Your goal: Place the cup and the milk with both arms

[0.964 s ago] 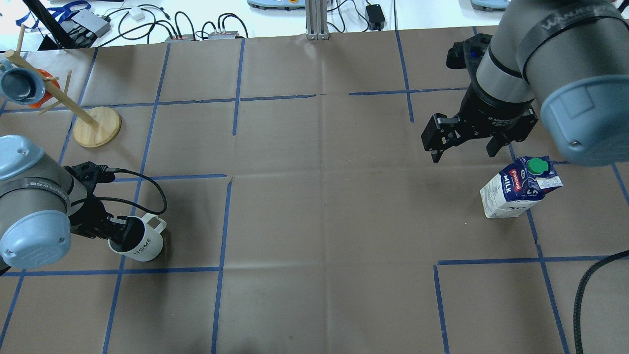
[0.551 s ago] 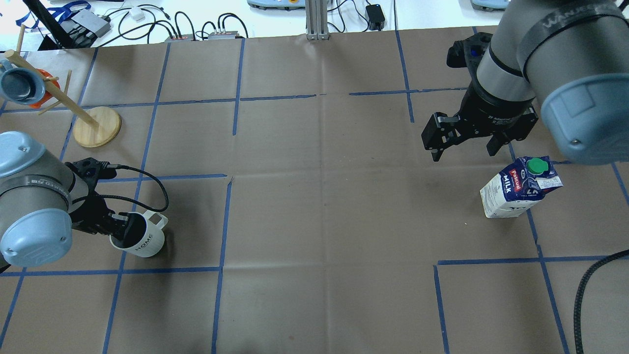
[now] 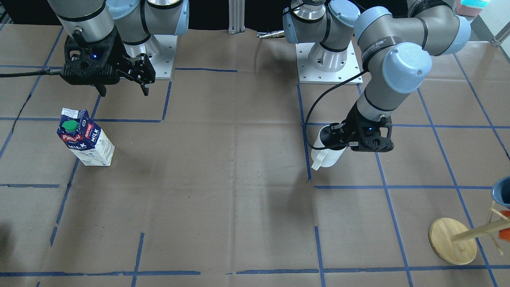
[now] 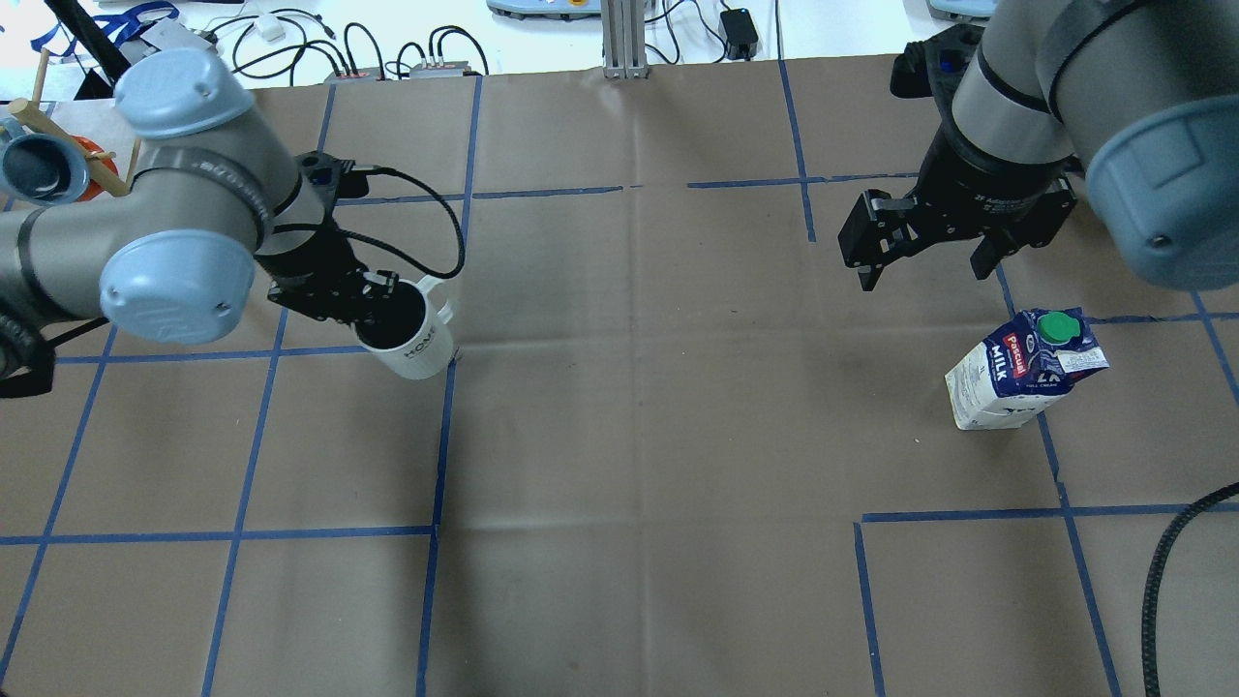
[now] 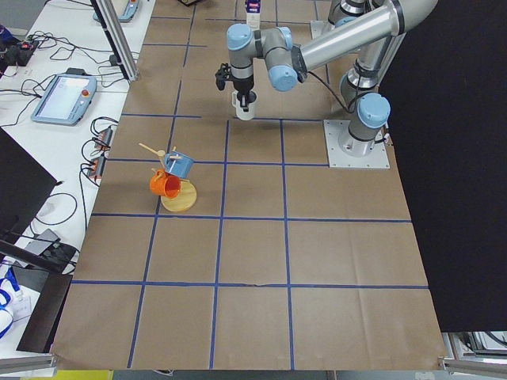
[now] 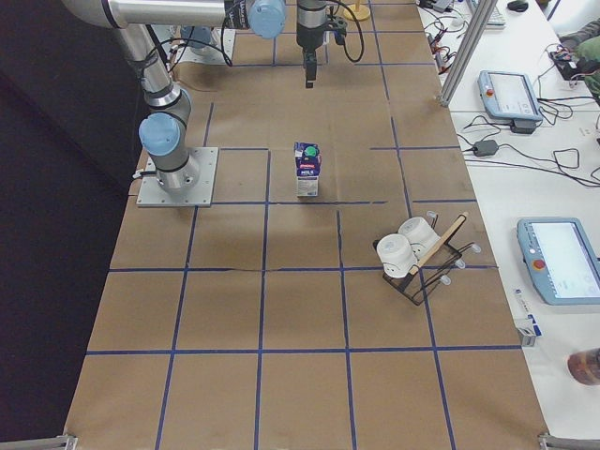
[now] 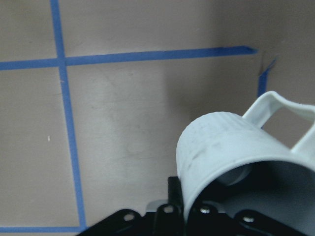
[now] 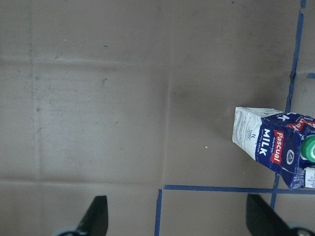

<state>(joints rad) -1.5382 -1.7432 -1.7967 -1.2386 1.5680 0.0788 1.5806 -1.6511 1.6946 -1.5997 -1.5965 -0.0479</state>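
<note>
The white cup (image 4: 418, 344) with dark lettering hangs tilted in my left gripper (image 4: 379, 302), which is shut on its rim, left of the table's middle. It also shows in the front view (image 3: 324, 151), held by the gripper (image 3: 343, 139), and in the left wrist view (image 7: 231, 147). The milk (image 4: 1018, 373) stands upright on the table at the right, green cap on top. My right gripper (image 4: 924, 269) is open and empty, hovering beyond the carton and apart from it. In the right wrist view the carton (image 8: 273, 145) lies off to the right of the open gripper (image 8: 179, 219).
A wooden mug stand (image 3: 452, 241) with a blue cup (image 4: 34, 169) and an orange one stands at the far left. A rack with white cups (image 6: 412, 248) shows in the right side view. Blue tape lines grid the brown paper. Cables (image 4: 290, 48) lie past the far edge.
My left arm has carried the cup from the near left away from the robot and toward the table's middle. My right gripper has drawn slightly farther from the milk, still open.
</note>
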